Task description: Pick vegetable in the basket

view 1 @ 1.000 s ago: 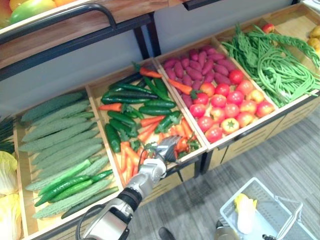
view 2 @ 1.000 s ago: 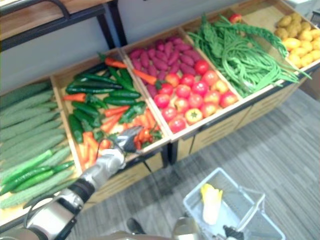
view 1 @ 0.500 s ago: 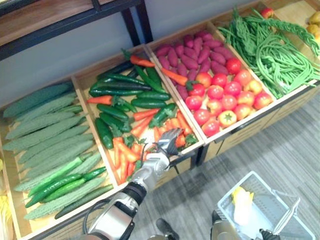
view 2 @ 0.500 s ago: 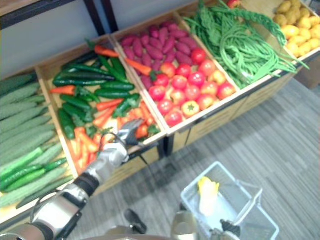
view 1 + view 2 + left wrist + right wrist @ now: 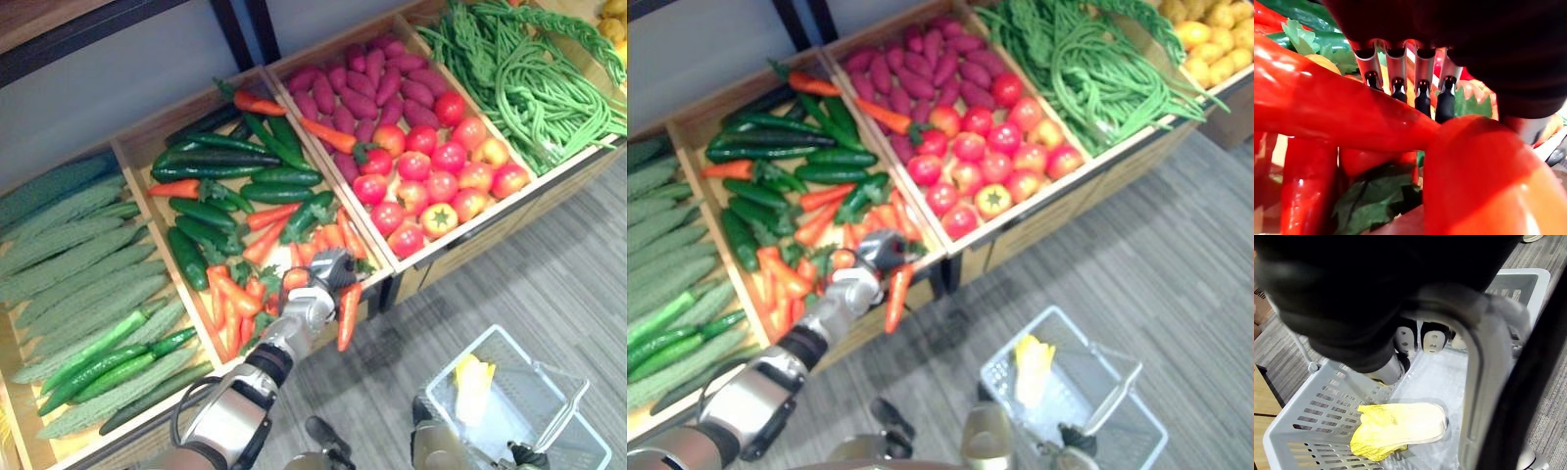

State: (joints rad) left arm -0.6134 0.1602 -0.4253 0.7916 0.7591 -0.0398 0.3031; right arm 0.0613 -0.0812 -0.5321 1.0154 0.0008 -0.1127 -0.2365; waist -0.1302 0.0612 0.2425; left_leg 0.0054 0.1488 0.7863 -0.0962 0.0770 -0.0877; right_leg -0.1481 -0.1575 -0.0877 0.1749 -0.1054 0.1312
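carrot (image 5: 347, 315) is in the left hand (image 5: 313, 292), fingers still closing round its thick end. it hangs point-down toward 6 o'clock, just past the front edge of the middle crate (image 5: 181, 116), clear of the other carrots. in this crate cucumbers (image 5: 225, 181) lie at 11 o'clock from the hand, and tomatoes (image 5: 431, 176) fill the next crate at 1 o'clock. basket (image 5: 534, 403) is well apart from the carrot, at 4 o'clock from the left hand, over grey floor. the right hand (image 5: 1376, 308) has its fingers (image 5: 1432, 340) closed on the handle (image 5: 1476, 382). inside the basket lies one yellow cabbage (image 5: 1400, 423), on the bottom.
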